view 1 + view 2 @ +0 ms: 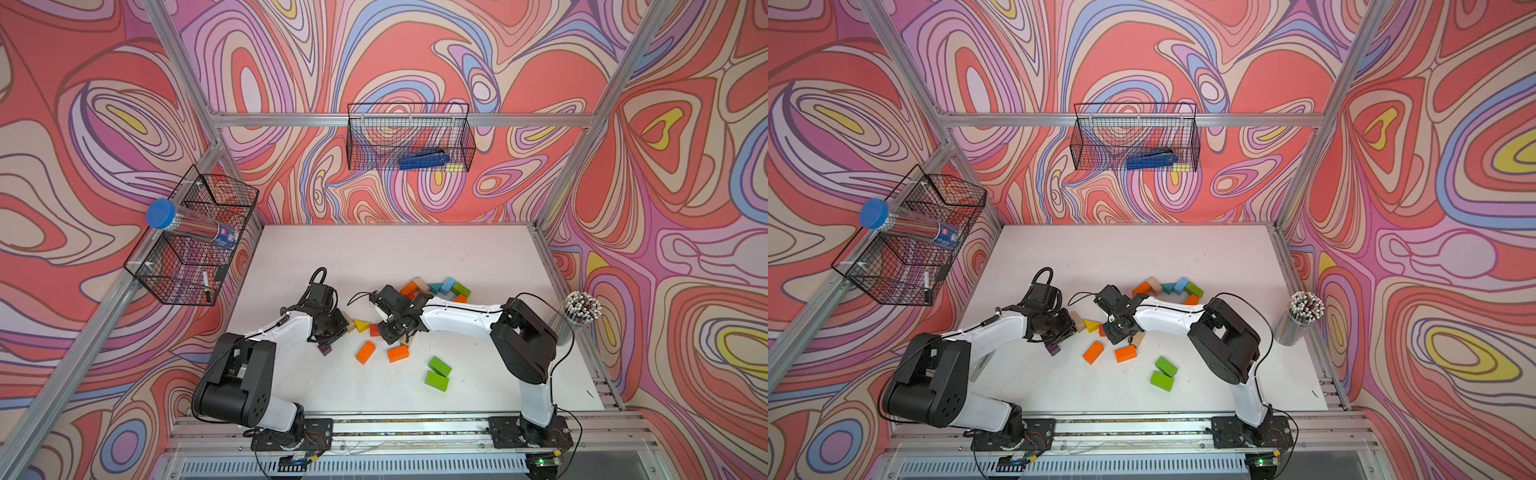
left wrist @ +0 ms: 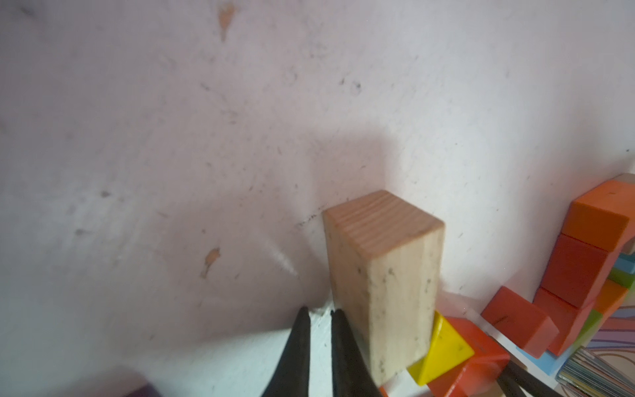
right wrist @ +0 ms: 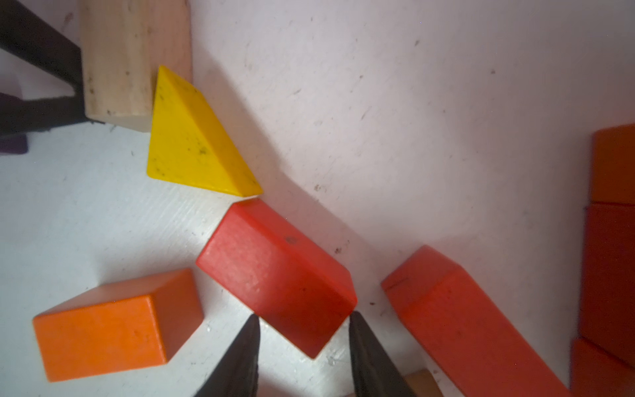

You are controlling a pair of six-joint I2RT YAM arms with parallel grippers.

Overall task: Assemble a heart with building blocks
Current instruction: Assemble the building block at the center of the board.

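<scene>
Right gripper seemingly gripping red brick — left gripper nearly closed, empty, beside plain-wood brick.

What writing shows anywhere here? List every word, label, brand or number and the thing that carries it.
Nothing can be quoted as it reads.
Tube with a blue cap, in the side wire basket: a blue label with a small red and white mark, too small and blurred to read.
Building blocks: painted or plain wood, no lettering, only scuffs.
Blue stapler-like item in the back wire basket: no text shows.
</scene>
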